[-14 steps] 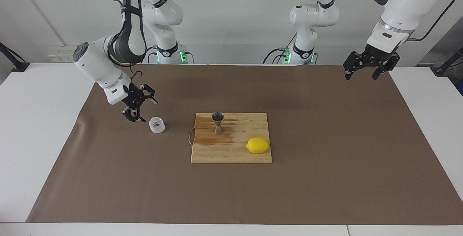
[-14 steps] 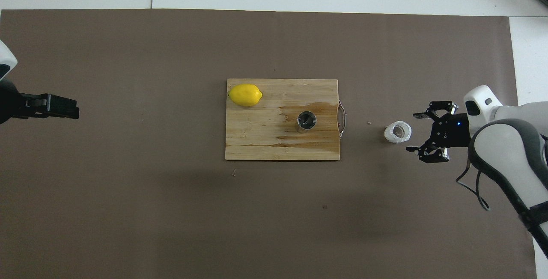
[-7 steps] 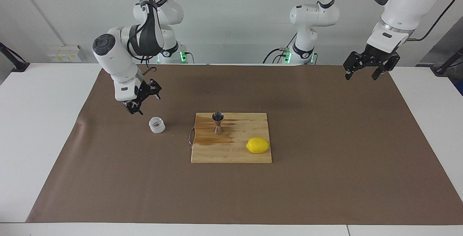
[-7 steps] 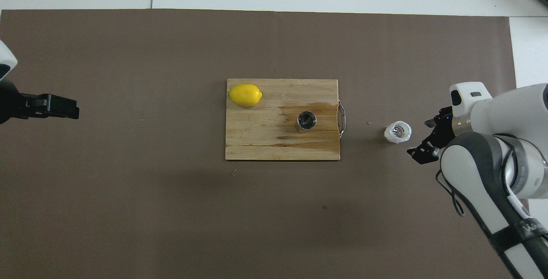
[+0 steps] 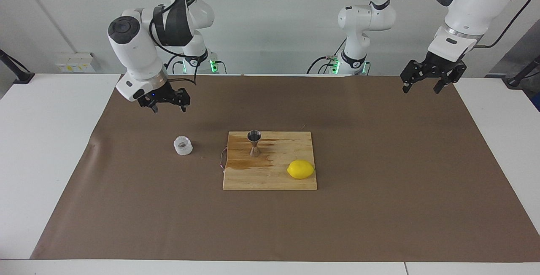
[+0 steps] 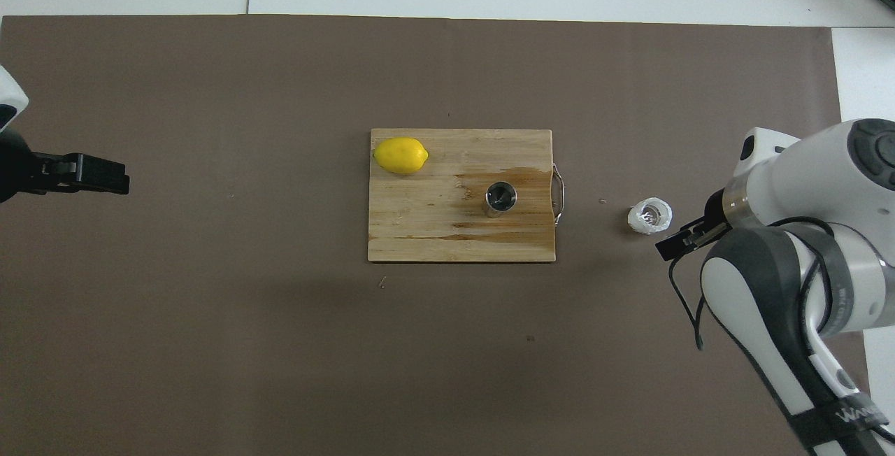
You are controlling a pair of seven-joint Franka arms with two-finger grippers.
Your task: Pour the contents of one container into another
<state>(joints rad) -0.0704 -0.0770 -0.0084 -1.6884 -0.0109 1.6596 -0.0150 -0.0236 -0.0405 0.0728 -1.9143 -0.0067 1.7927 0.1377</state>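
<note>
The small translucent whitish plastic cup [image 5: 183,146] stands upright on the brown mat beside the board, toward the right arm's end; it also shows in the overhead view [image 6: 650,215]. The steel hourglass jigger [image 5: 254,142] stands upright on the wooden cutting board [image 5: 270,180], also in the overhead view [image 6: 500,198]. My right gripper [image 5: 169,109] is open and empty, pointing down, raised over the mat beside the cup and apart from it. My left gripper [image 5: 421,91] is open and empty, waiting high over the mat's edge at the left arm's end.
A yellow lemon [image 5: 301,169] lies on the board's corner farther from the robots. The board [image 6: 419,232] has a wet stain around the jigger and a metal handle [image 6: 558,194] on the side facing the cup. The brown mat [image 5: 379,207] covers the table.
My right gripper has drawn away from the cup, risen and turned to point down. The cup, jigger, lemon and left arm have not moved.
</note>
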